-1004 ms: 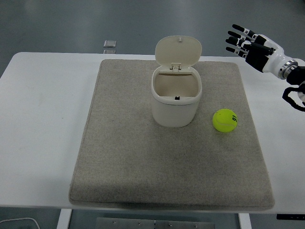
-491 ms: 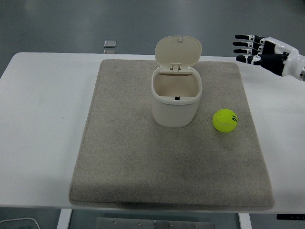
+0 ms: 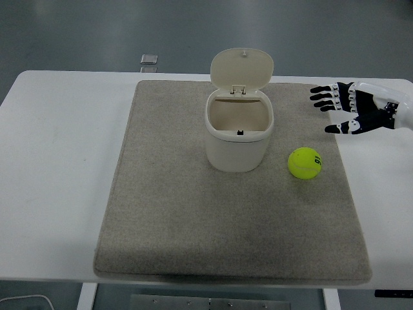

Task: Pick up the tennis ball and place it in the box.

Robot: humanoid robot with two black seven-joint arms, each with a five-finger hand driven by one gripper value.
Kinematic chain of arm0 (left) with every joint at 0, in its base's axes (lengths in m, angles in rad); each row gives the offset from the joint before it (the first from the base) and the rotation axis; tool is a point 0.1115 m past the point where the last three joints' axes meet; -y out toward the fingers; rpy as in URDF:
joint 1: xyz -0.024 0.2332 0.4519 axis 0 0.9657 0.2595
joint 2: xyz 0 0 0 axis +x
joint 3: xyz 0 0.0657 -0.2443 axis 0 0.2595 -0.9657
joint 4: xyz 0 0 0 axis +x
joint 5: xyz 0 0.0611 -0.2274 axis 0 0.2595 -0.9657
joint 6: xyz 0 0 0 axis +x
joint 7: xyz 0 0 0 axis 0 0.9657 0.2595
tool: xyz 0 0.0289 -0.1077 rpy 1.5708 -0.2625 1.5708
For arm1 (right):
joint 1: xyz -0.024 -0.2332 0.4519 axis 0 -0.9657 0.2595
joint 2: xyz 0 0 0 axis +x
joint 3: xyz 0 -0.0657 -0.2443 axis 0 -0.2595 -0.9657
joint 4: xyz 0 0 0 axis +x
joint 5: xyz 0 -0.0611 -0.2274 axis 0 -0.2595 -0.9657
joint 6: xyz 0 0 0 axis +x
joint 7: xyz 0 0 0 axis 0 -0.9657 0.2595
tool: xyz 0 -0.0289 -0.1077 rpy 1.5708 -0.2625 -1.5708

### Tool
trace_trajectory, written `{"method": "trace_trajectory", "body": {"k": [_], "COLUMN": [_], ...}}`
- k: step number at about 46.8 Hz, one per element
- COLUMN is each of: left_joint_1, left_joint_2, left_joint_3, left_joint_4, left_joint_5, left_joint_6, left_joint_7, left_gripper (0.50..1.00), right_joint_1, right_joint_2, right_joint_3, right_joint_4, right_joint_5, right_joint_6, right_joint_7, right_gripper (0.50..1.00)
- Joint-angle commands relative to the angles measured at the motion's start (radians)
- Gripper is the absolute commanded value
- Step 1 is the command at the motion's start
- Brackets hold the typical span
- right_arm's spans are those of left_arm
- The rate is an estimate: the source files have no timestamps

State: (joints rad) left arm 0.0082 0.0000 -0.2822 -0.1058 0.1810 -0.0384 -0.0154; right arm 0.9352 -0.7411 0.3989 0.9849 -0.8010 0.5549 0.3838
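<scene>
Reaching in with right robot hand (image 3: pixel 352 110) spread and empty, above and right of tennis ball (image 3: pixel 304 163) resting on mat (image 3: pixel 168 219) beside open box (image 3: pixel 239 132). Next: lowering, closing around ball.

Bare mat (image 3: pixel 213 219) surrounds the ball (image 3: pixel 304 163); only the bin (image 3: pixel 239 132) stands left.

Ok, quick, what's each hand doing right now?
Left hand: not in view.
Right hand: open, fingers spread, holding nothing, apart from the tennis ball, which lies on the mat.
</scene>
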Motion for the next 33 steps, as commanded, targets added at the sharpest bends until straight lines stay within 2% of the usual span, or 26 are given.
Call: {"method": "trace_trajectory", "body": {"k": [1, 14, 33], "left_joint_1": [0.001, 0.001, 0.001], "left_joint_2": [0.000, 0.000, 0.000], "left_joint_3": [0.000, 0.000, 0.000], "left_joint_4": [0.000, 0.000, 0.000], "left_joint_5": [0.000, 0.000, 0.000], "left_joint_6": [0.000, 0.000, 0.000], "left_joint_7": [0.000, 0.000, 0.000], "left_gripper": [0.992, 0.992, 0.992], "right_joint_1": [-0.004, -0.012, -0.004], "right_joint_2": [-0.009, -0.012, 0.000], "right_joint_3": [0.000, -0.014, -0.109], "right_joint_4": [0.018, 0.069, 0.106], "right_joint_5": [-0.070, -0.250, -0.366], "right_joint_6": [-0.001, -0.018, -0.179], "right_joint_7": [0.033, 0.092, 0.113], "right_gripper": [0.905, 0.905, 0.905]}}
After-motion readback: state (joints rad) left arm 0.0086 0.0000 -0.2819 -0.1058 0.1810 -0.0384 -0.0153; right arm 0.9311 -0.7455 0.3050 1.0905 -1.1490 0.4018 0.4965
